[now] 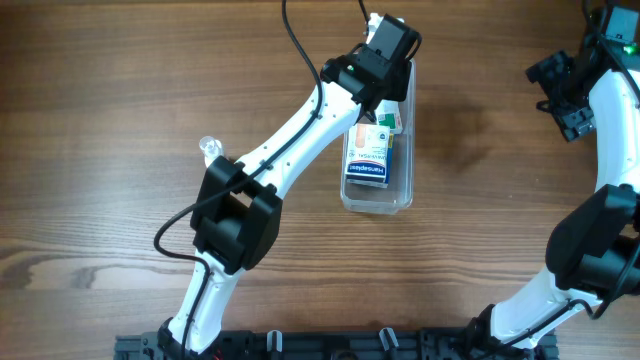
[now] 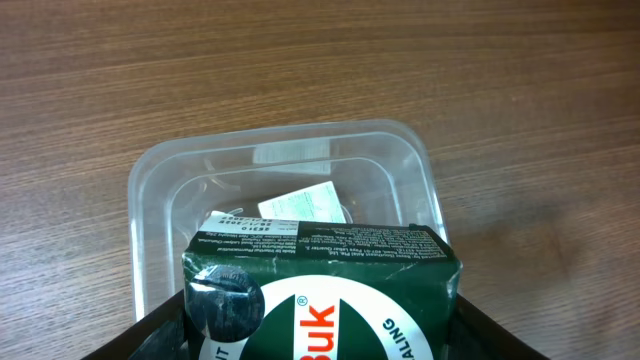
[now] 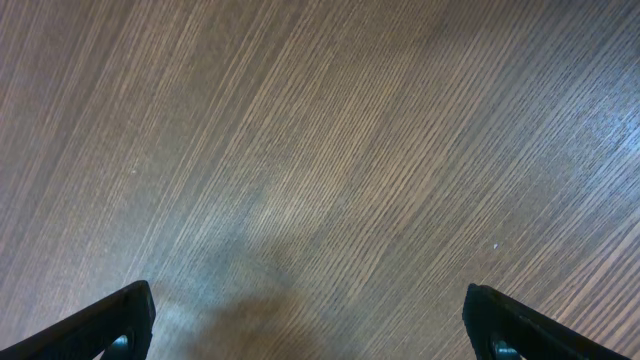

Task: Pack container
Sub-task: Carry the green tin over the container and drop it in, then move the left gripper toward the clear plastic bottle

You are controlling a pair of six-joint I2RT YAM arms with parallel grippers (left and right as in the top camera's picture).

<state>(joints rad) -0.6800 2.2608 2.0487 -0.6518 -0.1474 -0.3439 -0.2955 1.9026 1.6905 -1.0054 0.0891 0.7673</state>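
While the left gripper [image 2: 318, 345] clamps the green box [image 2: 330, 270] over the container [image 2: 285, 140] at mid-table, lower it level onto what looks like another carton [image 2: 300, 208] inside, then release. The right gripper [image 3: 310, 325] hangs wide open over the table [image 3: 320, 150].

A box [image 2: 330, 270] is being held by the left gripper [image 2: 320, 335] over the container [image 2: 285, 150]; a bottle [image 1: 209, 147] is being seen well left of it.

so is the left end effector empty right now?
No, the left wrist view shows the left end effector gripping a green box between its fingers, over the container.
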